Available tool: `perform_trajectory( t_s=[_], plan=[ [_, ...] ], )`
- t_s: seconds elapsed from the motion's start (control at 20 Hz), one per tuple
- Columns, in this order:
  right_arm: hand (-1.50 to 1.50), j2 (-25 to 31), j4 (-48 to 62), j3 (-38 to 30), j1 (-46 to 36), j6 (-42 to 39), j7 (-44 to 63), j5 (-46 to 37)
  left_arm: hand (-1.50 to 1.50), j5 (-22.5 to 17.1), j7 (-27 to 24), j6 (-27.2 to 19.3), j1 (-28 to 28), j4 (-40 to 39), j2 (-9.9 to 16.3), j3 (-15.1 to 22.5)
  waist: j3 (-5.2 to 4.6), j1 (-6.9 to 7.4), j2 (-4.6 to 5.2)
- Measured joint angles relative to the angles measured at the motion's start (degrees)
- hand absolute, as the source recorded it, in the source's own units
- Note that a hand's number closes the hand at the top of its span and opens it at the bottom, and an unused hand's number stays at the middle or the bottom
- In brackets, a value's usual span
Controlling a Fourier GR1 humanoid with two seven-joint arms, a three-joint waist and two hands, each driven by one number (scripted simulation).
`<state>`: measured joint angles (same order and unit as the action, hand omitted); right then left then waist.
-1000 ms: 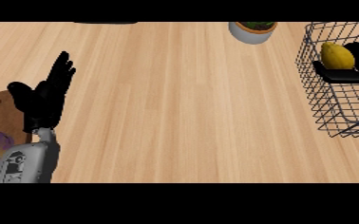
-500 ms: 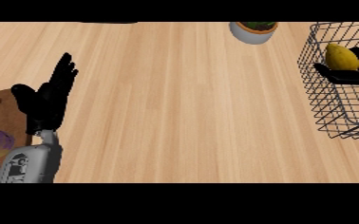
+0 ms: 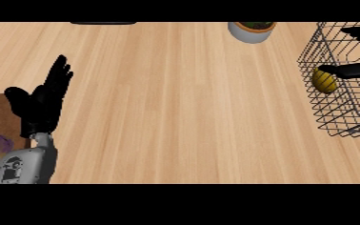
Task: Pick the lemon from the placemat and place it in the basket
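The yellow lemon (image 3: 323, 81) lies inside the black wire basket (image 3: 318, 109) at the right edge. Only fingers of my right hand (image 3: 342, 70) show there. One black finger reaches in from the right just above the lemon, and another shows higher up near the basket's top corner. They are spread wide and are not curled round the fruit. My left hand (image 3: 42, 102) rests open at the far left, fingers up, over the brown placemat (image 3: 7, 121), of which only a sliver shows.
A grey pot with a green plant (image 3: 250, 30) stands at the counter's back, left of the basket. A dark flat object (image 3: 103, 23) lies at the back edge. A purple thing (image 3: 4, 144) peeks in at the left edge by my forearm.
The lemon has gone down inside the basket. My right hand's fingers have spread off it and drawn toward the right edge. The left hand has stayed where it was.
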<state>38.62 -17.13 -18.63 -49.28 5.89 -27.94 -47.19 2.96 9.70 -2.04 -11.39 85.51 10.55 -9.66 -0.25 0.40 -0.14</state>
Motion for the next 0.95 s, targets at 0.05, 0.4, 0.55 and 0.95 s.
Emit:
perform_trajectory(
  t_s=[0.05, 0.4, 0.55, 0.95],
  plan=[
    [-1.5, -0.12, -0.24, -1.34, -0.34, -0.97, 0.19, 1.62, 0.0, -0.06, -0.39, 0.04, 0.14, -0.34, 0.12, -0.25, 0.03, -0.18, -0.04],
    [-1.5, 6.19, 1.18, -10.04, 0.63, -9.53, 1.45, 11.2, 0.0, 0.03, 0.12, 0.03, 0.41, 0.41, 0.11, -0.07, 0.16, -0.3, 0.1],
    [-1.5, 10.46, 2.73, -13.25, 1.95, -14.21, 1.54, 14.58, 0.0, 0.12, 0.86, -0.09, -0.18, 0.86, 0.17, 0.07, 0.19, -0.13, 0.23],
    [-1.5, 18.8, 6.23, -18.07, 10.11, -25.23, -5.6, 20.12, 0.0, 0.04, -0.29, -0.09, -0.34, 0.04, -0.34, 0.2, 0.25, 0.35, 0.57]
  ],
)
